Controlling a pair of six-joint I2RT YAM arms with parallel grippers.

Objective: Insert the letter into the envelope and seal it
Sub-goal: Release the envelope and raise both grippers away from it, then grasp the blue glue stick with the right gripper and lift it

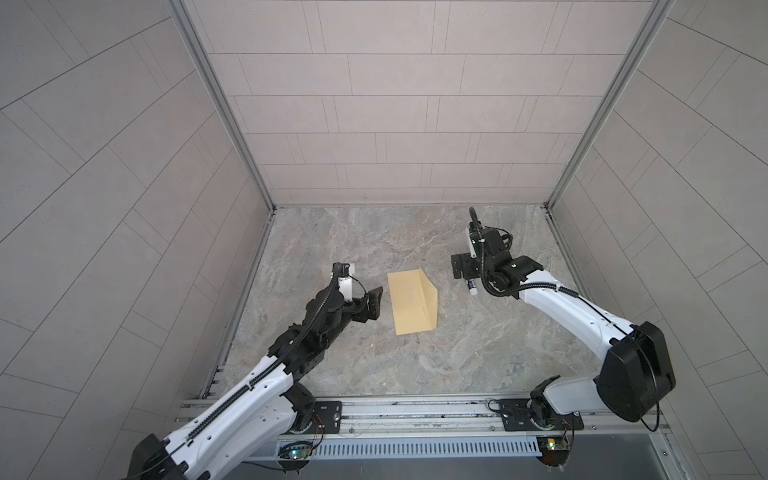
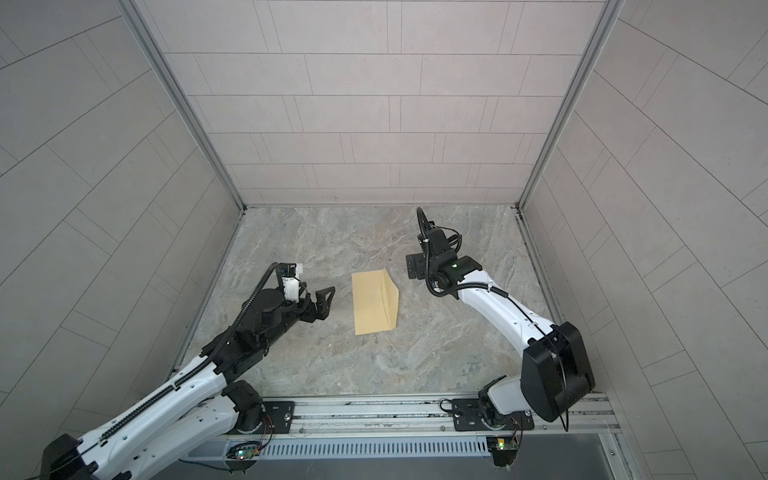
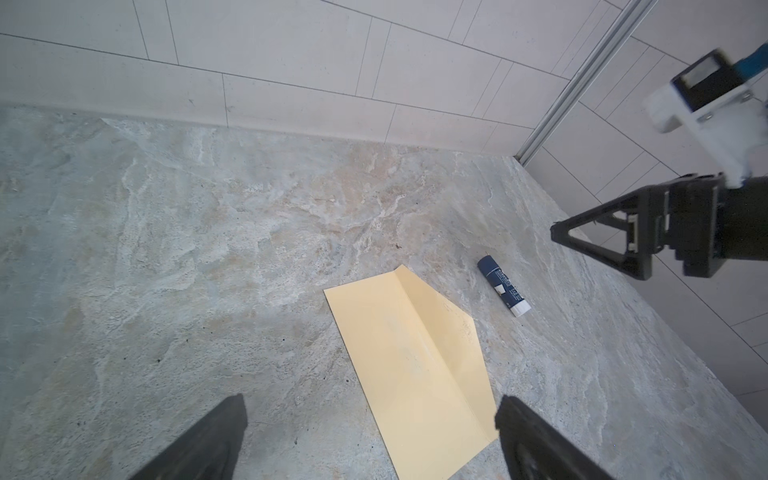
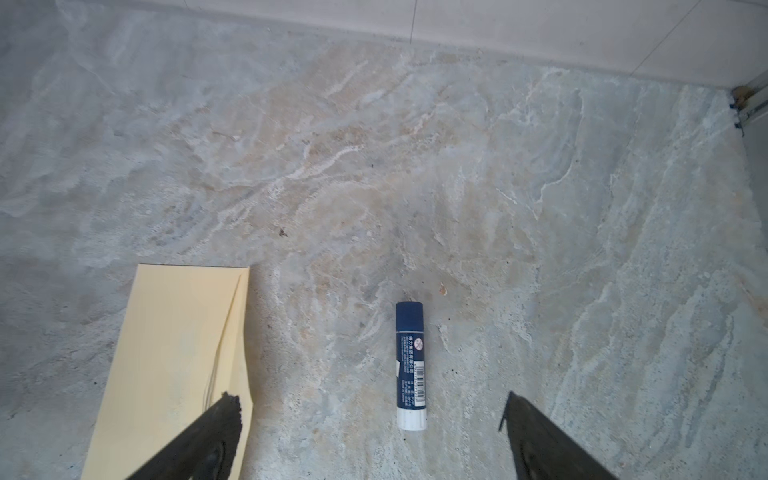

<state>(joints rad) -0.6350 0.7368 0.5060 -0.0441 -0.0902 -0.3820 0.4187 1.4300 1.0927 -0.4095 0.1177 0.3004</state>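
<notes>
The mustard-tan envelope lies flat in the middle of the stone tabletop. Its trapezoid flap runs along the long edge nearer the right arm. The letter is hidden in every view. My left gripper hovers just left of the envelope, open and empty. My right gripper hangs open to the envelope's right, above a glue stick, holding nothing. The envelope's corner shows beside one right finger.
A dark blue glue stick with a white end lies on the table between the envelope and the right arm. Tiled walls close off the back and both sides. A metal rail runs along the front edge.
</notes>
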